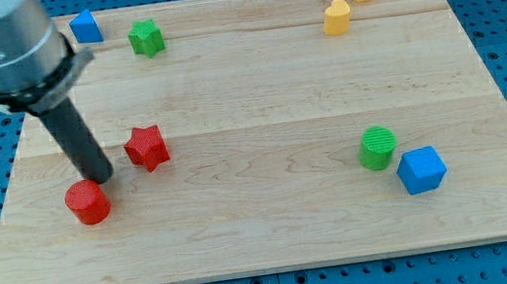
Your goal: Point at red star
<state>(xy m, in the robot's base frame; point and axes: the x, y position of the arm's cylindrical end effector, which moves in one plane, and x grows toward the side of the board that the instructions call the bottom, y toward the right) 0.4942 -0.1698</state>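
Red cylinder (88,202) btm left; my tip (101,179) just above it, left of red star (146,147); no jaws.

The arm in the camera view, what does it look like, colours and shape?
A thick cylindrical housing in grey metal, with a black band round its lower edge, enters at the view's top left. From it runs a straight, matte black rod, ending in my tip. No cables or markings show.
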